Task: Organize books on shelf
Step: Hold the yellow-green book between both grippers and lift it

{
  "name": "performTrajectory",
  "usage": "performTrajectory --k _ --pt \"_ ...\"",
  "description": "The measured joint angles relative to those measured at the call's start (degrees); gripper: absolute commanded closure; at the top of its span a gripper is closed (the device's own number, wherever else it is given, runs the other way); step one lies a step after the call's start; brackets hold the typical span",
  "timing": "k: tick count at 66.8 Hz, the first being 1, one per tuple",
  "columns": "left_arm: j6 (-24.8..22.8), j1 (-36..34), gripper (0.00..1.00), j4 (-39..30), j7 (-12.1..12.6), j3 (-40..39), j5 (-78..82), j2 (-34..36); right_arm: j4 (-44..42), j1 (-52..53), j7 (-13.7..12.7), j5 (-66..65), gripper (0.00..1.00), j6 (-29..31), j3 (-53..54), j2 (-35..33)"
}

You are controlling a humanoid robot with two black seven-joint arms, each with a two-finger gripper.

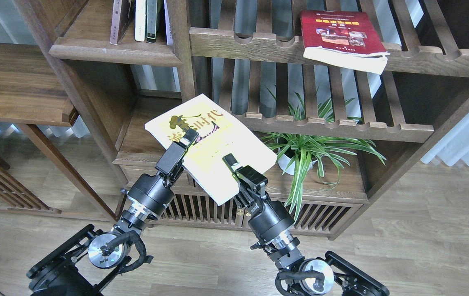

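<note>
Two paperbacks: yellow-green book (214, 144), red book (343, 35); one plant (312, 144).

The upright thin white- and dark-spined books (140, 20) on the solid dark-brown wood shelf (115, 51) are cut off by the top edge; the left gripper (188, 137) hides part of the yellow-green paperback's (212, 144) dark title; the red paperback's (343, 35) small photos are too small to read.

A yellow-green paperback with dark title characters (214, 144) tilts face-up before the dark-brown wooden shelf board (107, 51); a red paperback with small photos (343, 37) lies flat on a slatted rack.
</note>
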Motion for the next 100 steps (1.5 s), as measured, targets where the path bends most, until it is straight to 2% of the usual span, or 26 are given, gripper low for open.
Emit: performTrajectory --k 9,17,25,43,47,53,86,90,100 --pt "0.00 -0.34 0.21 -0.04 0.03 0.00 0.06 0.00 0.12 -0.01 0.01 -0.31 0.96 0.00 0.02 0.00" --pt "0.00 -0.60 0.33 -0.07 0.03 -0.02 0.06 -0.17 0.21 -0.08 0.01 -0.53 0.96 0.00 0.02 -0.01" --pt "0.00 -0.66 0.53 -0.16 0.03 -0.01 0.07 -0.21 0.25 -0.21 0.01 -0.73 0.96 0.00 0.02 -0.01" --pt "0.00 -0.71 0.65 -0.17 -0.23 0.17 0.09 0.07 0.28 -0.38 0.01 -0.78 0.96 0.00 0.01 -0.01" --pt "0.00 -0.74 0.73 -0.23 -0.26 0.18 0.08 0.10 0.28 -0.30 0.01 -0.79 0.96 0.00 -0.01 -0.01" --pt "0.00 -0.79 0.92 -0.37 -0.34 0.17 0.08 0.11 0.28 -0.20 0.01 -0.79 0.96 0.00 -0.01 -0.01" --pt "-0.01 -0.86 0.93 -0.23 -0.82 0.14 0.10 0.84 0.17 0.19 0.04 -0.78 0.94 0.00 0.23 0.03" --pt "-0.01 -0.86 0.93 -0.26 -0.82 0.14 0.10 0.87 0.15 0.19 0.22 -0.80 0.91 0.00 0.24 0.02" --pt "-0.01 -0.86 0.93 -0.28 -0.82 0.14 0.09 0.89 0.15 0.20 0.35 -0.80 0.76 0.00 0.40 0.01"
